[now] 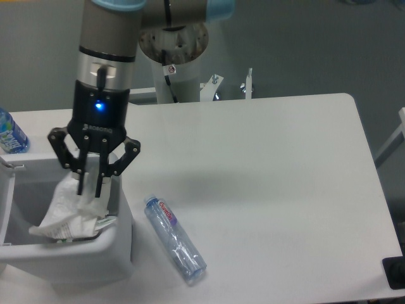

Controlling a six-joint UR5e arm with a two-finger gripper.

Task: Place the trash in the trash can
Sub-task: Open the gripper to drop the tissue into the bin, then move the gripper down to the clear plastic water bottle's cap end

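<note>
Holding the crumpled whitish wrapper [71, 212] over the white trash can [119, 244], our gripper [89, 188] stands in the fixed camera's view with its two fingers spread a little apart, and we cannot tell for sure whether they pinch the wrapper's top or have just let go of it; the sheet hangs from between them and its lower part is already inside the bin's grey hollow. To do this step well, we judge that we should release only while the whole wrapper lies within the thick rim, since its right edge drapes close to the near wall and could catch there or slide out. The slim clear bottle with the red-and-white label [174, 247] lies on the white table [272, 190] just beside the can, not yet picked up. A blue-labelled bottle [9, 133] stands at the far left edge.
</note>
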